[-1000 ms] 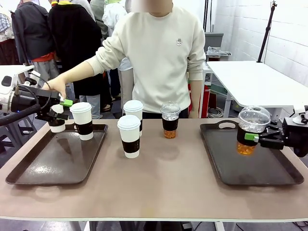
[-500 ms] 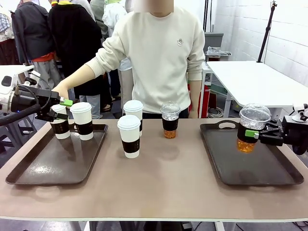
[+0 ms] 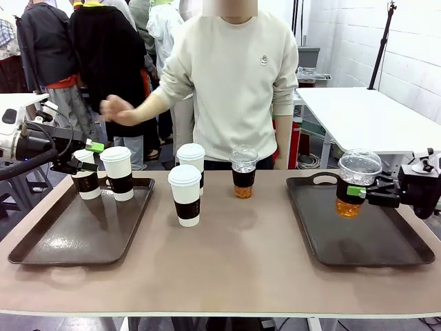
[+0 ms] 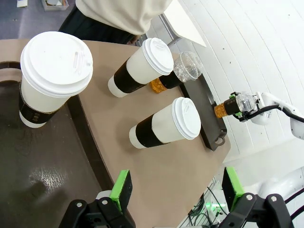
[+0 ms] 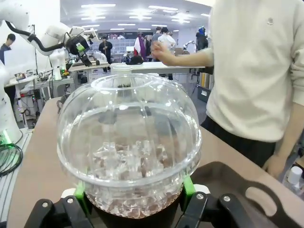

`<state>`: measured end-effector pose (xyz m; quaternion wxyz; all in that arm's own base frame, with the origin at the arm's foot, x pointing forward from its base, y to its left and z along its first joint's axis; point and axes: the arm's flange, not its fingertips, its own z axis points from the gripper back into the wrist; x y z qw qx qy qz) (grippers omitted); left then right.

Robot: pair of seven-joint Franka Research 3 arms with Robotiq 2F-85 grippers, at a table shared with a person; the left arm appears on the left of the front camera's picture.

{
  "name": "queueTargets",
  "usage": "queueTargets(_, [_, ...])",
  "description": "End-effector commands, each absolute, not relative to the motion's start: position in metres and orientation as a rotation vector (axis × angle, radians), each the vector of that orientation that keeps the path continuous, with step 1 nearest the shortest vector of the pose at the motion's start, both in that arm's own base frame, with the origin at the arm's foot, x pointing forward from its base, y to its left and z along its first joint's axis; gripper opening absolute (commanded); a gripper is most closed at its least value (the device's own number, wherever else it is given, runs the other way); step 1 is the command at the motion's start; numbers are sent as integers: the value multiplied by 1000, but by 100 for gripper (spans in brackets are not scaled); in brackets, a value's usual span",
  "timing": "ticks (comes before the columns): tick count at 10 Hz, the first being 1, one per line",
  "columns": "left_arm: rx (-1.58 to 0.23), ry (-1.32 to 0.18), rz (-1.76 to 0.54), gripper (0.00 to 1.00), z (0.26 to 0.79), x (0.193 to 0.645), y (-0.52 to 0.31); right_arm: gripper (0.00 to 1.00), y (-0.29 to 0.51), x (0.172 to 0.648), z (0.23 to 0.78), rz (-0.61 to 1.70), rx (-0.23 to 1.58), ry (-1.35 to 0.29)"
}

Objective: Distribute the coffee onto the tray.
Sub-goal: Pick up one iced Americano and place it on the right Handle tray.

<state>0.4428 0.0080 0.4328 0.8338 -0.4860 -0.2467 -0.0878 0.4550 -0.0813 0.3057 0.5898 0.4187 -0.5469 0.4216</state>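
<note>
1. Though crowded at the back with standing people, calm up front: brown bench [image 3: 234, 269], dark left tray [image 3: 41, 252] at one end, dark right tray [image 3: 386, 255] at the other. White brick wall and a white table [image 3: 365, 114] off to the right.
2. Across the bench, a person in a cream sweater, one hand [image 3: 114, 110] raised, well apart from every cup.
3. Stretched in level from the right: right pincer [image 3: 357, 192], green pads pinching the dark sleeve of a clear dome-lidded cup [image 3: 360, 167] over the right tray.
4. Upright in that grip, long axis vertical, dome on top, amber drink at the bottom.
5. Over on the left: left pincer [image 3: 84, 160] at the far edge of the left tray, right by a white cup [image 3: 86, 185]. Green pads [image 4: 121, 189] spread wide in the left wrist view; contact with that cup impossible to tell.
6. Just beside it on the same tray, another white cup [image 3: 118, 172]. Between the trays on bare bench, all upright: near white cup [image 3: 185, 196], far white cup [image 3: 193, 157], second clear cup [image 3: 243, 172].
</note>
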Motion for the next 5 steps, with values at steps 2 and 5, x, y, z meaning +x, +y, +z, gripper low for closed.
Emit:
queueTargets(2, [-1030, -521, -185, 100, 434, 440, 8, 82, -84, 507, 307, 1024, 959, -1330])
queueTargets(5, [-1030, -521, -185, 100, 434, 440, 8, 82, -90, 550, 294, 1030, 888, -1354])
